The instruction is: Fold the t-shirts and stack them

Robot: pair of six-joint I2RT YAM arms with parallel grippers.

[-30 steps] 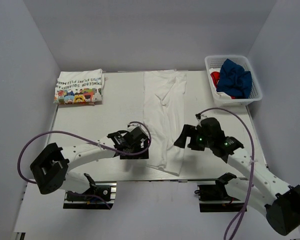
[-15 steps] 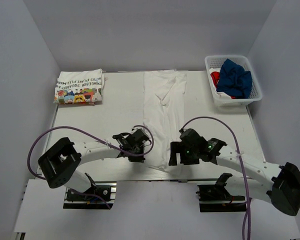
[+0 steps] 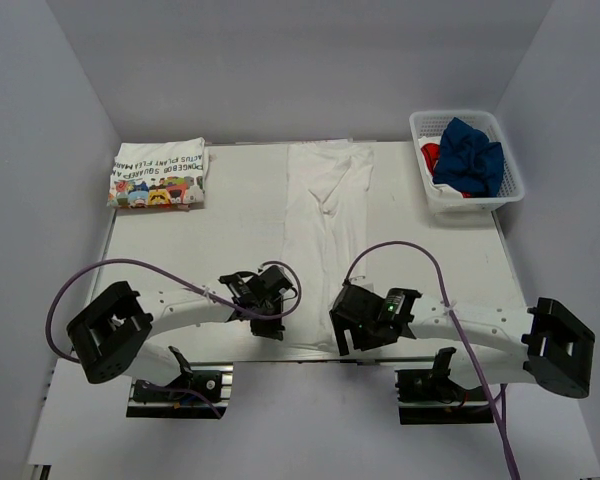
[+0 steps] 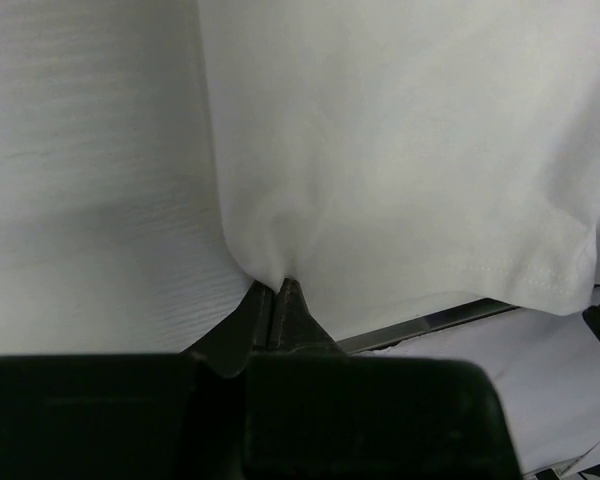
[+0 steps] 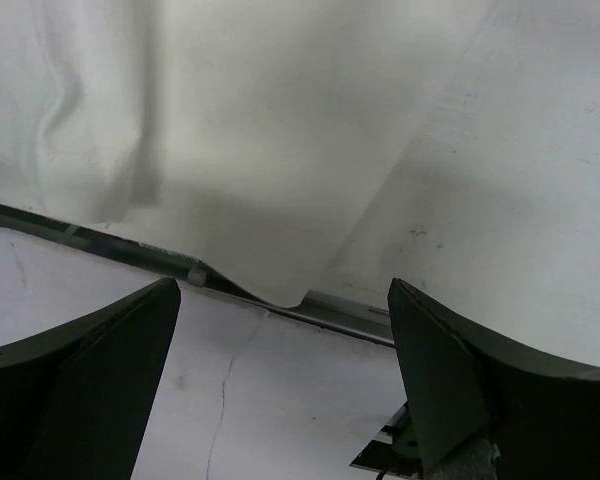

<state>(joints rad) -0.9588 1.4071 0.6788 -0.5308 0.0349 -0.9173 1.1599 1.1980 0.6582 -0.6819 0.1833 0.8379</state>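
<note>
A plain white t-shirt (image 3: 328,215) lies as a long strip down the middle of the table, from the back edge to the near edge. My left gripper (image 3: 276,322) is shut on the near left corner of this shirt; in the left wrist view the jaws (image 4: 276,286) pinch a pucker of white cloth (image 4: 400,150). My right gripper (image 3: 344,336) is open at the near right corner. In the right wrist view its fingers (image 5: 450,370) stand wide apart, with the shirt's hem corner (image 5: 270,200) hanging over the table edge between them, touching neither.
A folded white tee with a colourful print (image 3: 158,172) lies at the back left. A white lattice basket (image 3: 427,185) at the back right holds a navy tee (image 3: 470,152) and a bit of red cloth (image 3: 430,154). The table's metal near edge (image 5: 355,322) runs just under both grippers.
My left gripper has shut on the shirt's near left corner after sliding toward the near edge. The right arm has moved down and toward the near edge, to the near right corner, still open.
</note>
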